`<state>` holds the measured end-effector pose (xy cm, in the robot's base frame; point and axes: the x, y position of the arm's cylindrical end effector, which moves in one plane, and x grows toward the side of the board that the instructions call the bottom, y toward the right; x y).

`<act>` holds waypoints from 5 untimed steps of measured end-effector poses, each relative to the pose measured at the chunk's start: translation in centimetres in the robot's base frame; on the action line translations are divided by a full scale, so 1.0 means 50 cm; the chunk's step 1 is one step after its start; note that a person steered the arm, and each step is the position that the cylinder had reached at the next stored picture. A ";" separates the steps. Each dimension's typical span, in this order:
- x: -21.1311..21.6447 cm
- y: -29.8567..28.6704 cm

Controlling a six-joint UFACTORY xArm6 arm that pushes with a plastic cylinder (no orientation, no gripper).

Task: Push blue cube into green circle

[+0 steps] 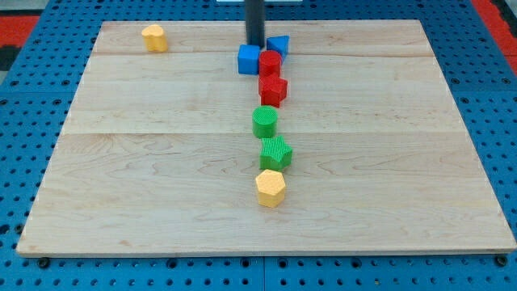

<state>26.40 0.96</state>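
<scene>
1. Wood makes up the board (161,162), pale with long seams, and it lies on a blue table (24,121) full of small holes.
2. My tip (255,44) is one dark rod, with nothing to open or close, and it holds nothing.
3. It stands just above the blue cube (249,59), touching or nearly so.
4. A second blue block (279,44) sits just right of my tip.
5. Below my tip run a red cylinder (270,64), a red block (273,90), the green circle (265,122), a green block (276,153) and a yellow block (271,187).
6. Another yellow block (154,38) lies far to its left.
</scene>
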 end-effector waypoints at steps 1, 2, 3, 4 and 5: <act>-0.006 -0.048; 0.059 -0.066; 0.149 -0.036; 0.198 -0.104; 0.198 -0.202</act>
<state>36.33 -9.13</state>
